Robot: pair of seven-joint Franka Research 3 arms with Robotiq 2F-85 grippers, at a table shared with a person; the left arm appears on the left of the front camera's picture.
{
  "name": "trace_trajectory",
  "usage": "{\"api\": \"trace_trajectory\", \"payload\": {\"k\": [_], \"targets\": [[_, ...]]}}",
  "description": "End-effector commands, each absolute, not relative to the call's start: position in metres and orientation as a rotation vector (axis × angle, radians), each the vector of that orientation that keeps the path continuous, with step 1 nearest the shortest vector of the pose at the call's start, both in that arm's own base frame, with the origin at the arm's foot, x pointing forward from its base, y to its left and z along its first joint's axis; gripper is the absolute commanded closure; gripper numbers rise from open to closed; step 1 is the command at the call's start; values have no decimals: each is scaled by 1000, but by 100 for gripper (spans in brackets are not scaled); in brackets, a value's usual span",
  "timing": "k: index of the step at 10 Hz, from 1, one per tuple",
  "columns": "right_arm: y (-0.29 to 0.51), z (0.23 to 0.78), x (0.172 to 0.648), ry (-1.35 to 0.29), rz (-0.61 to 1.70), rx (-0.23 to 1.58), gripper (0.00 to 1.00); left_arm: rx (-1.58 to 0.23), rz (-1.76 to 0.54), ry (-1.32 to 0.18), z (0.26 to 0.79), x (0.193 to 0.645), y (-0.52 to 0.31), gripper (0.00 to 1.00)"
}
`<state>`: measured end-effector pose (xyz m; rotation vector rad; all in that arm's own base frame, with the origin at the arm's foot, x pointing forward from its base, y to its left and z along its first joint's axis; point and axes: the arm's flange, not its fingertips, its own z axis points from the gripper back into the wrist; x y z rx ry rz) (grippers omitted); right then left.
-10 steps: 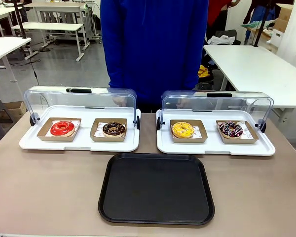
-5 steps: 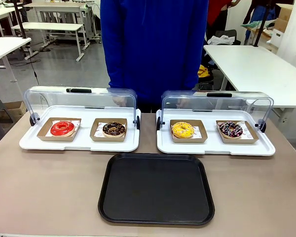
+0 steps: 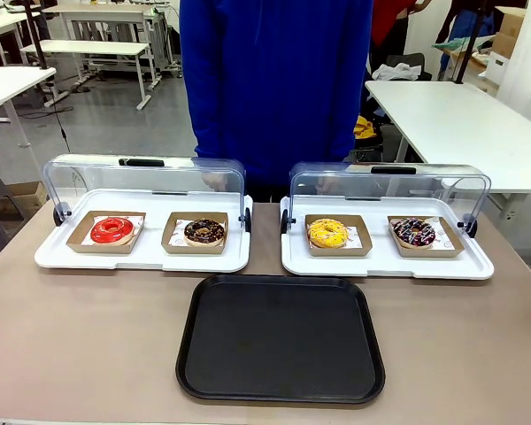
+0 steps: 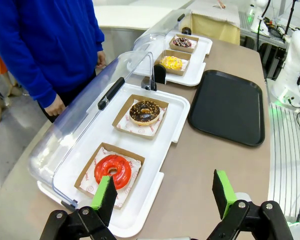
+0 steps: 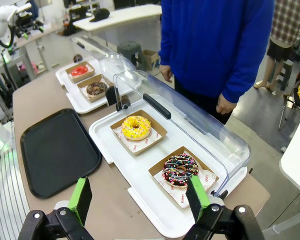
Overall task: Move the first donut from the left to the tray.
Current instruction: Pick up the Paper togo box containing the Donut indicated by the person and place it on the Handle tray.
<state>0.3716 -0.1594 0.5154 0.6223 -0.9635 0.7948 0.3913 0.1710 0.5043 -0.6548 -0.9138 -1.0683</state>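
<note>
Red-glazed ring donut [image 3: 112, 230]: glossy, whole, lying flat in a shallow brown cardboard tray [image 3: 78, 241]. It sits in the leftmost spot of the left white display tray [image 3: 142, 258], whose clear lid [image 3: 146, 177] is tipped back open. Black tray [image 3: 279, 341]: squarish with rounded corners and a low raised rim, flat on the table [image 3: 88, 336], just on the robot's side of the display trays, centred, well apart from the donut.
</note>
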Motion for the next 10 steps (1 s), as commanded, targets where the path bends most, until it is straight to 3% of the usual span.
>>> {"api": "trace_trajectory", "payload": {"k": [1,10], "targets": [[-160,517,376,-1001,810,624,0,-664,-1083,-942,505,392,172,0],[-160,517,376,-1001,810,624,0,-664,-1083,-942,505,392,172,0]]}}
